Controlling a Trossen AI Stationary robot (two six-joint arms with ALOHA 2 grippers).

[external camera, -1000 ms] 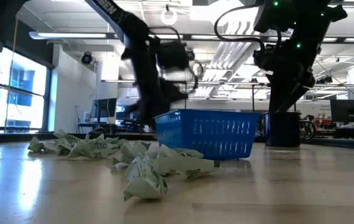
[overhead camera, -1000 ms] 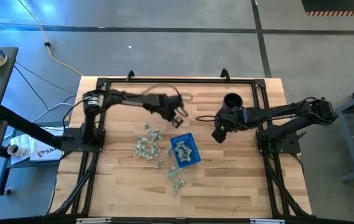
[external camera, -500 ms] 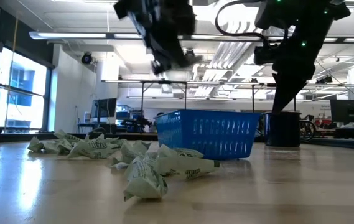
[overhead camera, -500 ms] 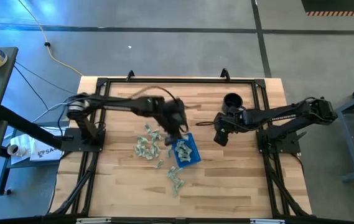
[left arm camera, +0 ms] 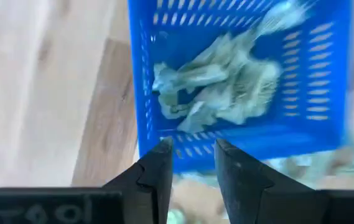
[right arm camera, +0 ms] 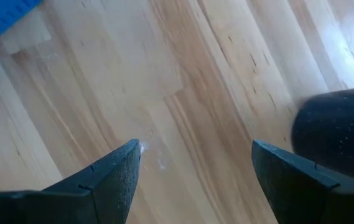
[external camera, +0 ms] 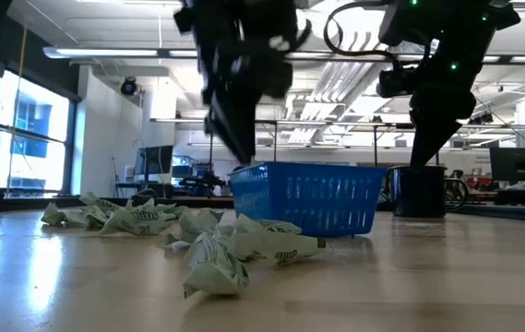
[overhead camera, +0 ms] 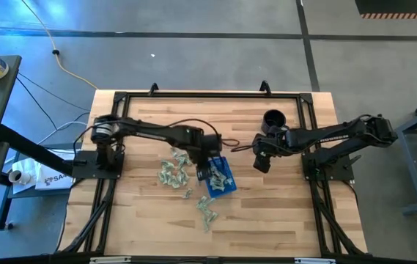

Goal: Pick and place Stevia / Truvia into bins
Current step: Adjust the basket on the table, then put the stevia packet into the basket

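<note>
Stevia packets (left arm camera: 226,93) fill the blue tray (overhead camera: 219,177); left pincer (overhead camera: 202,171) has risen.

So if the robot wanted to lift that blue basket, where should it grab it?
Probably by the rim of one side wall, coming straight down from above. The blue basket sits flat on the table with its top open, and its thin upright slotted walls would fit between narrow jaws. The packets heaped inside leave the rim free.

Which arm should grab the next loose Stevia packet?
Left. Its gripper hangs at the blue tray's edge, beside the loose packets. The right gripper is open over bare table, near the black mug.
</note>
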